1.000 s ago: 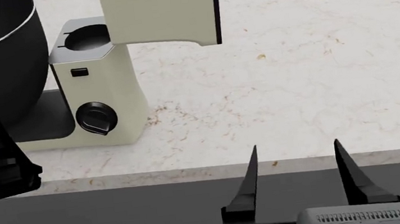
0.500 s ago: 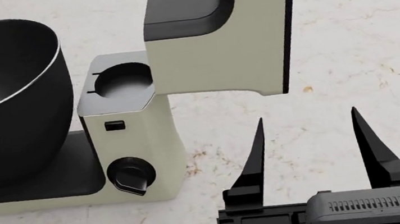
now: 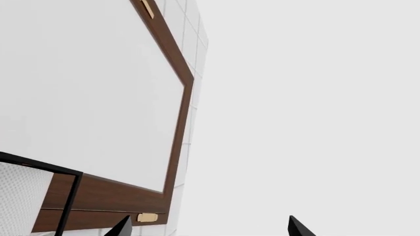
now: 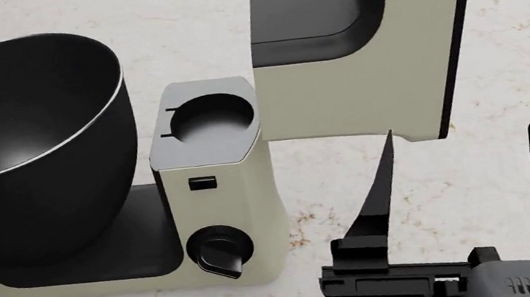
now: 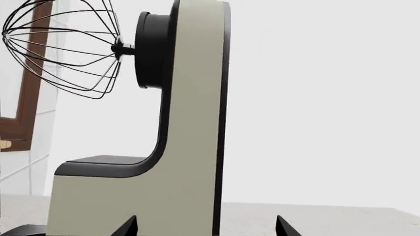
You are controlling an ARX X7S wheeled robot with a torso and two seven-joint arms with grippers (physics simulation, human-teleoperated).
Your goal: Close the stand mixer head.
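Stand mixer head (image 4: 361, 70) tilted up, raised off its column (image 4: 218, 191) on the counter (image 4: 507, 166). My right end effector (image 4: 467, 163) open, empty, just beside it. Left end effector (image 3: 206, 228) open, facing a wall.

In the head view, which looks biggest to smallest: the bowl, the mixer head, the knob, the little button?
1. Mixer head and bowl: look alike in size, and the head is nearer the camera, so unranked.
2. Knob.
3. Button.
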